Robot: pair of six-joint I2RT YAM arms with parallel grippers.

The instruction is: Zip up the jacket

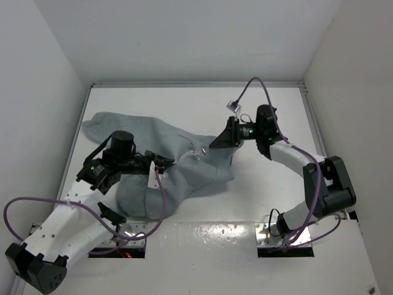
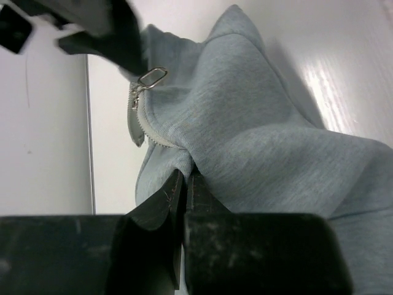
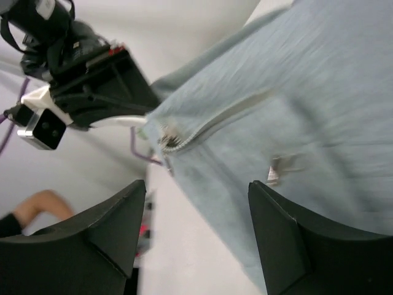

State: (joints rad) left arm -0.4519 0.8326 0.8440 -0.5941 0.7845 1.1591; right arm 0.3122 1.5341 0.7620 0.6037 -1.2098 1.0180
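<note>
On the white worktop [image 1: 258, 203], the jacket [image 1: 184, 166] lay crumpled left of centre. The left hand [image 2: 184, 181] was clenched on a fold of it just below the zipper; the right hand [image 3: 193, 193] hung released over its right edge, near the zipper pull [image 2: 152, 77]

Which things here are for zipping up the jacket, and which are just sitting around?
For the job:
- jacket
- zipper pull
- left gripper, pinching the grey fabric
- right gripper, open at the jacket

Just around:
- purple cables
- white table
- walls
</note>
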